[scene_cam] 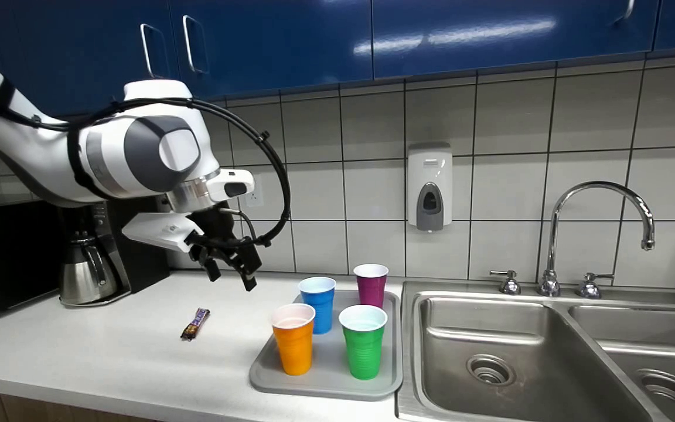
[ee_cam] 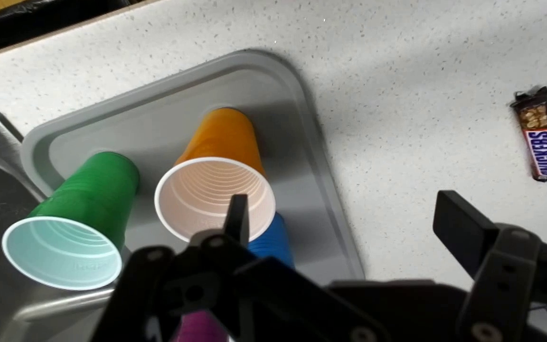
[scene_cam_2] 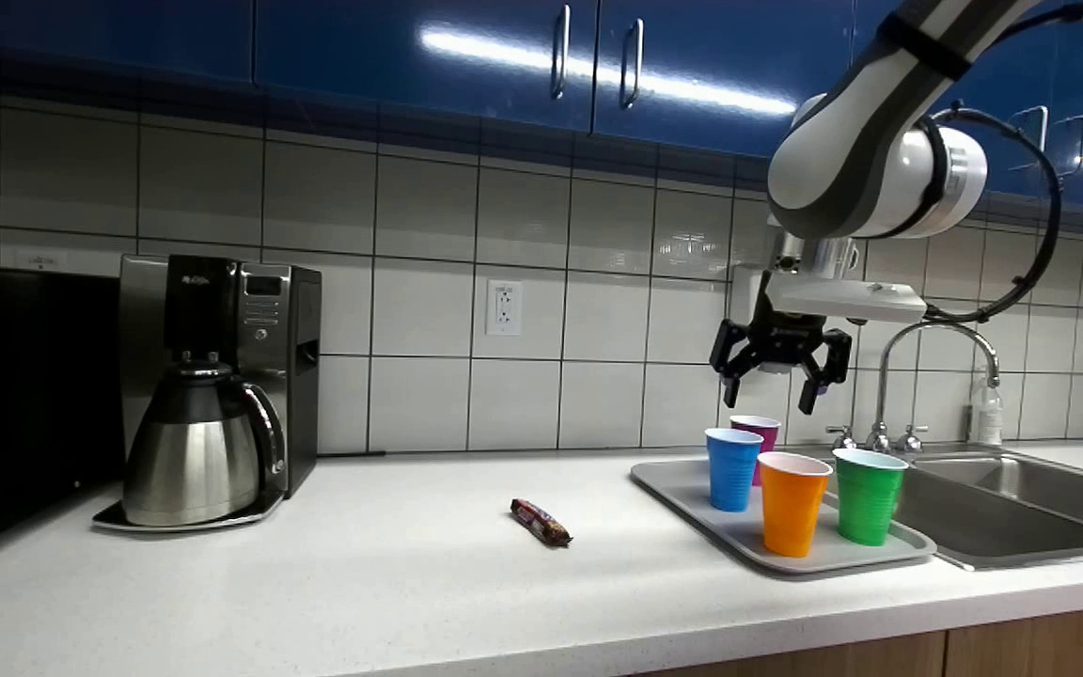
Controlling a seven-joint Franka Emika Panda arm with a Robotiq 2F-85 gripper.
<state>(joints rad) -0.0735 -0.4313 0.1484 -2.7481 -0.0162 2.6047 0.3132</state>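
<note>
The blue cup (scene_cam: 323, 305) stands upright on the grey tray (scene_cam: 329, 381), near the edge that is away from the sink (scene_cam: 411, 351), on the half closer to the wall (scene_cam: 314, 187). We judge it among the things nearest to the gripper (scene_cam_2: 768, 402), which hangs in the air and, in both exterior views, touches no cup; its jaws stand wide apart and there is nothing between them. On the same tray we see the orange cup (scene_cam: 295, 343) at the front corner away from the sink, the green cup (scene_cam: 364, 346) towards the front corner on the sink side, and the purple cup (scene_cam: 371, 287) towards the wall corner on that same side. The blue cup looks like thin plastic, so we expect it to be light, with sides that give when pressed and would dent rather than break. Its surface seems smooth and it narrows downwards, therefore a weak hold could slip, although the ribs may help. In our opinion the best place is across the body at middle height, with gentle pressure from two opposite sides. We cannot see down to its bottom, so we cannot tell whether it is empty. The orange cup stands near, so there a finger needs care.
</note>
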